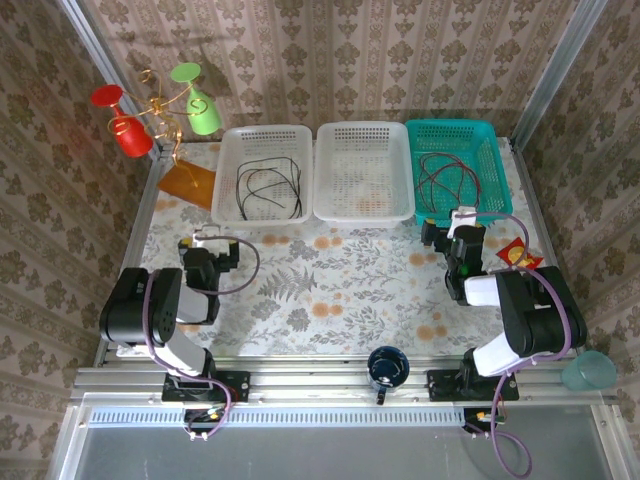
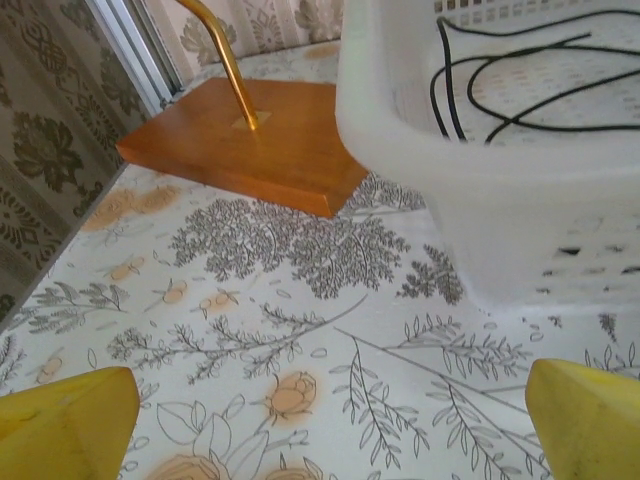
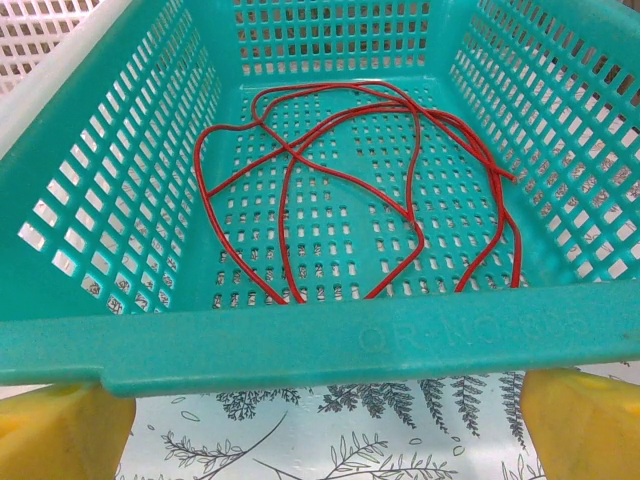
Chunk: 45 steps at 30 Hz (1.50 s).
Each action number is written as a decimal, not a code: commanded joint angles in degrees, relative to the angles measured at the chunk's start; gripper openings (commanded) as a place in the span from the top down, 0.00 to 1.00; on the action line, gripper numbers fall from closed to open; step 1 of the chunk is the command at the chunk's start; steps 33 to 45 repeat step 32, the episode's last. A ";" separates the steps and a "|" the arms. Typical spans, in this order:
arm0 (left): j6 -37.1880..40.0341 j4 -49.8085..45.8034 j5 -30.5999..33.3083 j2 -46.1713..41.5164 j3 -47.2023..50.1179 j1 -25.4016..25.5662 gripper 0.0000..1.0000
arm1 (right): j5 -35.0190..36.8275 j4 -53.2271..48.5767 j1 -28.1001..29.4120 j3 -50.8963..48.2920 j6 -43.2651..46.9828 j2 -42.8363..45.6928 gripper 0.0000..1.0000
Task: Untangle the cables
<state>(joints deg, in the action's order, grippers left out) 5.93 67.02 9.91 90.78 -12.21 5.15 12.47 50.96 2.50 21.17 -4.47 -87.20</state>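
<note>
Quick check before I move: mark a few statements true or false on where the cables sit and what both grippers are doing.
1. The red cables lie in the teal basket. True.
2. The black cables lie in the middle basket. False: they are in the left basket.
3. The left gripper and right gripper are open, holding nothing. True.
4. The right gripper is inside the teal basket. False: it is before the near rim, over the table.

The table (image 1: pixel 330 290) has a floral-print cloth surface. Along its far edge, side by side, stand the left white perforated plastic basket (image 1: pixel 262 130), the middle white perforated plastic basket (image 1: pixel 362 127) and the teal perforated plastic basket (image 1: pixel 450 124). At far left sits the orange-brown wooden stand base (image 1: pixel 188 182).
</note>
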 commanded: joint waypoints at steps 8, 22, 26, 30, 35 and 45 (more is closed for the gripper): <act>0.06 1.18 -3.38 -0.69 -2.73 -0.75 0.00 | 1.00 0.10 -0.13 0.98 0.52 -0.43 0.00; -2.67 -14.64 -8.34 -1.72 -10.23 -4.31 0.00 | 1.05 0.10 -0.13 1.07 0.56 -0.43 0.00; -2.84 -14.30 -8.03 -1.74 -10.03 -4.27 0.00 | 0.97 -0.29 -0.13 1.19 0.43 -0.52 0.00; -2.77 -14.20 -8.03 -1.71 -10.03 -4.31 0.00 | 0.89 -0.08 -0.22 1.10 0.45 -0.45 0.00; -2.77 -14.21 -7.98 -1.75 -9.94 -4.28 0.00 | 0.77 0.12 -0.17 1.01 0.51 -0.43 0.00; -2.77 -14.21 -7.98 -1.75 -9.94 -4.28 0.00 | 0.77 0.12 -0.17 1.01 0.51 -0.43 0.00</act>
